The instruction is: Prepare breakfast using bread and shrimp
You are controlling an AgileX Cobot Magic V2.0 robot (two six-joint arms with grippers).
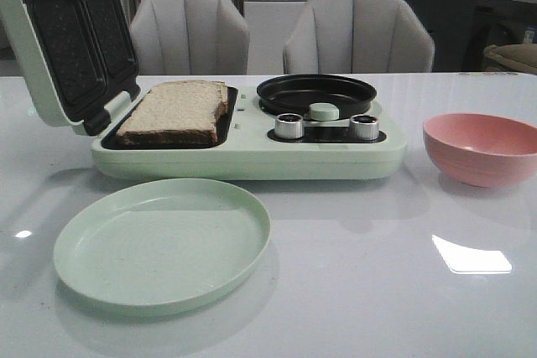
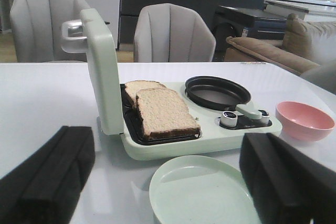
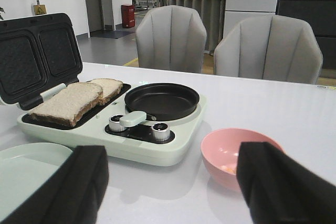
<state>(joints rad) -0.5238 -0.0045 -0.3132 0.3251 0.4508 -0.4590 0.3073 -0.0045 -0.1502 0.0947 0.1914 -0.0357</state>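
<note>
Both grippers are held well above the near edge of the white glossy tabletop (image 1: 352, 291), each with its black jaws spread wide and holding nothing. Neither arm shows in the front view.

Between the left gripper (image 2: 163, 182) jaws lies a round pale green plastic plate (image 2: 202, 192), bare. Beyond the plate stands a mint green breakfast maker (image 1: 252, 157) with its lid (image 1: 59, 39) raised, showing dark ridged plates inside. On its open sandwich tray lie the two light tan slices of bread (image 2: 160, 111) with dark brown crusts, side by side and slightly overlapping. Next to the tray, on the same appliance, sits a round black frying pan (image 1: 315, 94), empty, with two silver dials and a pale green knob in front of it.

Just ahead of the right gripper (image 3: 170, 187), close beside its right-hand jaw, is a pink round bowl (image 3: 236, 158). At the bottom of the bowl lie a few small pale orange pieces, the shrimp (image 3: 227, 168); they are too small to count.

The bread seems already loaded, so the shrimp step looks to be in hand. The next move likely calls for the right gripper to reach down into the bowl, close on one small piece, and carry it to the black pan, or else to lift and tip the bowl. The pieces are small and probably slippery.
</note>
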